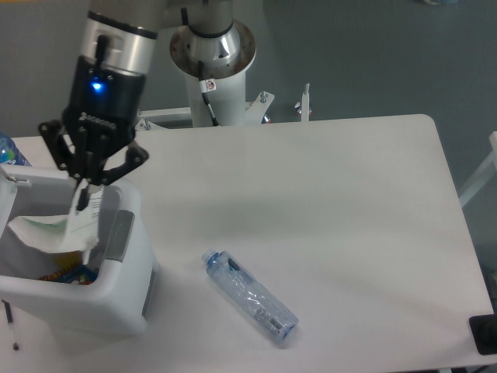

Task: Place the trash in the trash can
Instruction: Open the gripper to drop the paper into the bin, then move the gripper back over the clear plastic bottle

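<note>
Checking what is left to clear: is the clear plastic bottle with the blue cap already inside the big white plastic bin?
No, the clear plastic bottle lies on the white table, right of the bin.

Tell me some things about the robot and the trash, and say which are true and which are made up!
1. The hand is holding the white paper packet over the trash can. True.
2. The plastic bottle is already inside the trash can. False: it lies on its side on the table, to the right of the can.
3. The bottle has a blue cap. True.
4. The trash can is totally empty inside. False: something colourful already sits at the bottom.
5. The hand is touching the bottle. False: the hand is up over the can, well apart from the bottle.
</note>
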Available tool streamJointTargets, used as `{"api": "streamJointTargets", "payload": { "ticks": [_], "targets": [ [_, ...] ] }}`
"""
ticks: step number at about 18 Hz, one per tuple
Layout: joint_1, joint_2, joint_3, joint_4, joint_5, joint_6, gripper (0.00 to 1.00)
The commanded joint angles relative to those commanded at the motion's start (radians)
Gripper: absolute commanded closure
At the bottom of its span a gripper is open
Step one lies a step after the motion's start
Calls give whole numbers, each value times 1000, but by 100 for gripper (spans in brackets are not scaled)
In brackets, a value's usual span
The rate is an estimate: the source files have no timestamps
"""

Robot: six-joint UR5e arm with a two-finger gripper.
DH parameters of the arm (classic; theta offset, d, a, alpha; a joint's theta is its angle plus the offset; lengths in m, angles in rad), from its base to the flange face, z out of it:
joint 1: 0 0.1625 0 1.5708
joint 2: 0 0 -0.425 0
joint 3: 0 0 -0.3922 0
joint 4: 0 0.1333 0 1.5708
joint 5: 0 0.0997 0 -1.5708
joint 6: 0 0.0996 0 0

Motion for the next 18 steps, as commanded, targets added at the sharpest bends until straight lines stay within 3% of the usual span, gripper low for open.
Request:
{"api": "streamJointTargets", "payload": {
  "ticks": [1, 5, 8, 11, 18],
  "targets": [
    [0, -3, 0, 2, 0, 3, 26],
    [0, -31, -12, 2, 3, 5, 9],
    [9, -63, -12, 0, 2, -17, 8],
    [79, -87, 1, 2, 0, -83, 7],
    [205, -132, 21, 2, -3, -90, 5]
  ]
}}
